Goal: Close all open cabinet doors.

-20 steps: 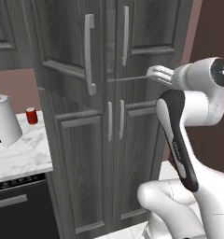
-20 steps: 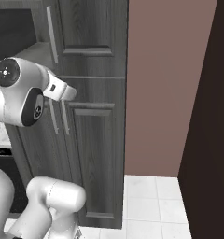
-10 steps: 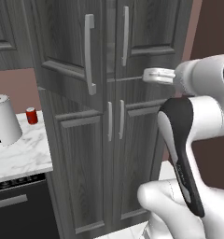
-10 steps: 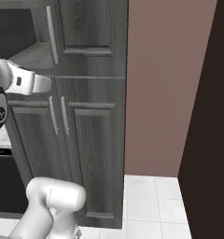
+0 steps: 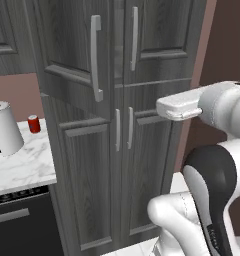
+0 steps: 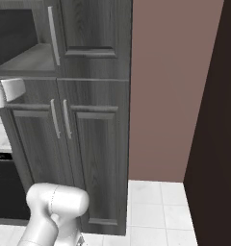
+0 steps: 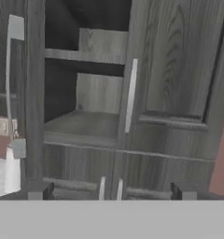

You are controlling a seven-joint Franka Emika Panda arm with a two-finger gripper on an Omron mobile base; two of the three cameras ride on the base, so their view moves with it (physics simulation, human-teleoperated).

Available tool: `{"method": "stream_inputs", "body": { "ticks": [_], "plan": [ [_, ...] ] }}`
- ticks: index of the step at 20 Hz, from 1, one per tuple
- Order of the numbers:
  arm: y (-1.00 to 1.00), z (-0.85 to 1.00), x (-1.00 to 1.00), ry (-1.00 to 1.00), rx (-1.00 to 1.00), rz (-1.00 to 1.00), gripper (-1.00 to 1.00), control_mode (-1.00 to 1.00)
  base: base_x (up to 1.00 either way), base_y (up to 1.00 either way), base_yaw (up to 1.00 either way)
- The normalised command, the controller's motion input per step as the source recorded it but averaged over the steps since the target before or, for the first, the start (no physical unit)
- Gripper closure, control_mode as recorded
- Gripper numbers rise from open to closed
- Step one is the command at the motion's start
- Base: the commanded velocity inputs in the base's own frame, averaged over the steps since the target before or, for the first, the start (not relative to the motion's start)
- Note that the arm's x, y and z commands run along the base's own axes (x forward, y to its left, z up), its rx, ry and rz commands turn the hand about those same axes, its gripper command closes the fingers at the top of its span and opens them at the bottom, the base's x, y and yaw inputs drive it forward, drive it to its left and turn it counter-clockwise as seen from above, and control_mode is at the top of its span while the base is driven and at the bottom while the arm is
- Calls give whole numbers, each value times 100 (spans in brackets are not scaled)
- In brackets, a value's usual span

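Clearly, upper left cabinet door [image 5: 74,55] stands ajar, edge outward.

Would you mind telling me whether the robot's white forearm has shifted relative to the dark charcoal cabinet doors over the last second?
Yes. In the left base view the white forearm has drawn back rightward, away from the dark charcoal cabinet's lower door handles. The open upper-left door looks unchanged.

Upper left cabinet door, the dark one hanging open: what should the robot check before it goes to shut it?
1. Upper left dark charcoal wood-grain cabinet door spotted as open: ok, it swings out from the frame.
2. Its long vertical silver bar handle in sight: ok.
3. Gripper free: ok, fingers spread, nothing held.
4. Gripper in contact with that door: not ok, it is apart from it.
5. Upper right door and the two lower doors shut: ok.
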Motion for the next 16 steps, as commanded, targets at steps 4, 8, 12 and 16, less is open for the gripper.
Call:
{"method": "stream_inputs", "body": {
  "ticks": [4,8,12,16],
  "plan": [
    [37,0,-36,-28,-22,20,-100,-100,0,0,0],
    [60,15,-7,-27,-22,11,-100,-100,0,0,0],
    [73,22,-3,-21,-23,1,-100,-100,0,0,0],
    [87,18,0,-20,-27,0,-100,-100,0,0,0]
  ]
}}
